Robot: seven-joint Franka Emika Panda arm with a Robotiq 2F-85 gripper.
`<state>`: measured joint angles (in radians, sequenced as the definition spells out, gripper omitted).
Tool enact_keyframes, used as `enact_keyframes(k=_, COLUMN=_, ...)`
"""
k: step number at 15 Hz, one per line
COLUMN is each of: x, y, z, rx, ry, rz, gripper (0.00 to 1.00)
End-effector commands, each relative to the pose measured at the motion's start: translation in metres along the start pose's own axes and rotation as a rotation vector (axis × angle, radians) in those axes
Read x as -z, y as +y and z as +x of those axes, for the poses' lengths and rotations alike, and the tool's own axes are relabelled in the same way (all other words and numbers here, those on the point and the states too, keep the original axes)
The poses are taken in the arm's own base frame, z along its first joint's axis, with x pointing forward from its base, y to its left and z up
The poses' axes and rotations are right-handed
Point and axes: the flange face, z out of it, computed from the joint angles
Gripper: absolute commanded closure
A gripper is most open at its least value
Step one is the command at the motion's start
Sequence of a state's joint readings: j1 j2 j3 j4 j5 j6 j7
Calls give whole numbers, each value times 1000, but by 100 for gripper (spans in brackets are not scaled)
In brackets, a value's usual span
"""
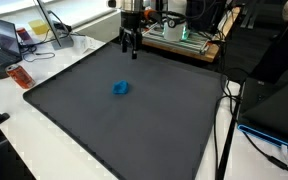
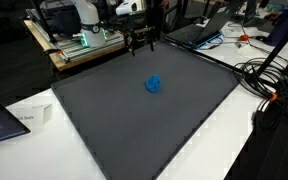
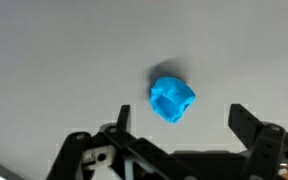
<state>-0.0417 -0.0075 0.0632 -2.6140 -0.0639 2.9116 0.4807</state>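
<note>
Blue lump [image 1: 121, 88], crumpled in look, is seen lying on a dark grey mat [image 1: 134, 130] that is spread over a white desk [image 1: 44, 125]. It is placed near the middle of the mat, slightly toward the far side, and nothing else is found on the mat around it. What it is made of cannot be told.

The claw [image 1: 131, 47] is held above the far edge of the mat, pointing downward, with its fingers spread wide and nothing pinched between them. In both exterior views the lump is shown apart from the claw, lying out on the mat in front of it and untouched.

In the wrist view the lump [image 3: 172, 101] is seen near the centre of the picture, roughly midway between the two dark fingers [image 3: 122, 118], whose tips are shown on either side of it. Grey mat is seen between each tip and the lump.

A laptop [image 1: 6, 40] and an orange item [image 1: 19, 75] are placed on the desk beside the mat, and cables [image 1: 227, 120] are laid along the opposite edge.
</note>
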Motion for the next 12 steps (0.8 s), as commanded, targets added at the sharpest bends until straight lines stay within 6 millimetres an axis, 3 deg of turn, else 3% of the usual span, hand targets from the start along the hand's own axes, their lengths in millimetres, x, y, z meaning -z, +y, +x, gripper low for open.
enact_keyframes(k=1, x=24, y=-25, z=1, rx=-32, ry=7, rz=-52, gripper=0)
enact_keyframes(k=12, x=48, y=-114, z=6, rx=-193, ry=-53, rz=-162, gripper=0)
